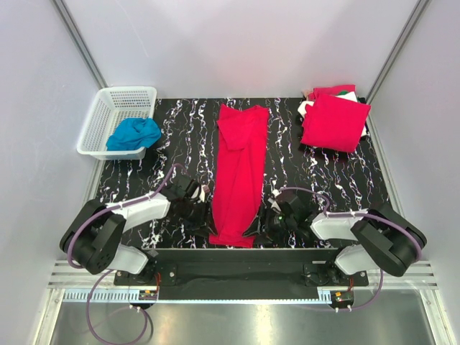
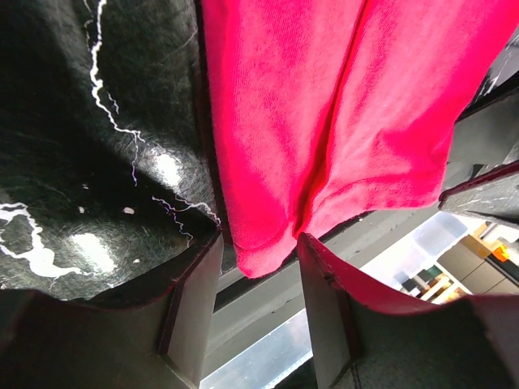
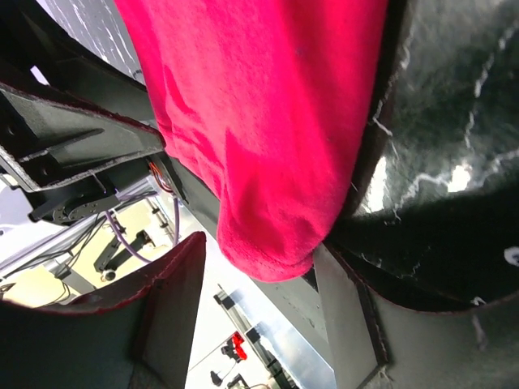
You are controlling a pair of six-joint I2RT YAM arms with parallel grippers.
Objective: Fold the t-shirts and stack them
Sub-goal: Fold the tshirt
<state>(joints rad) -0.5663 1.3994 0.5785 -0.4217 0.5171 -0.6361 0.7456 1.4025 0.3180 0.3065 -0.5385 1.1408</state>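
Observation:
One red t-shirt (image 1: 238, 172) lies mid-table as a long narrow strip, its near end at the front edge. Both grippers flank that near end. My left gripper (image 1: 203, 215) is open; in the left wrist view the shirt's near-left corner (image 2: 259, 251) hangs at the gap between its fingertips (image 2: 199, 275), with the gripper (image 2: 258, 263) not closed on it. My right gripper (image 1: 263, 220) is open too, and the near-right corner (image 3: 268, 243) sits between its fingers (image 3: 345, 300), gripper (image 3: 259, 279). Folded red t-shirts (image 1: 335, 121) are stacked at the back right, white and green (image 1: 350, 94) showing underneath.
A white plastic basket (image 1: 108, 108) stands at the back left with a blue cloth (image 1: 134, 134) in it. The black marbled table (image 1: 172, 129) ends just behind the grippers, at the metal rail (image 1: 237, 273) that bears the arm bases.

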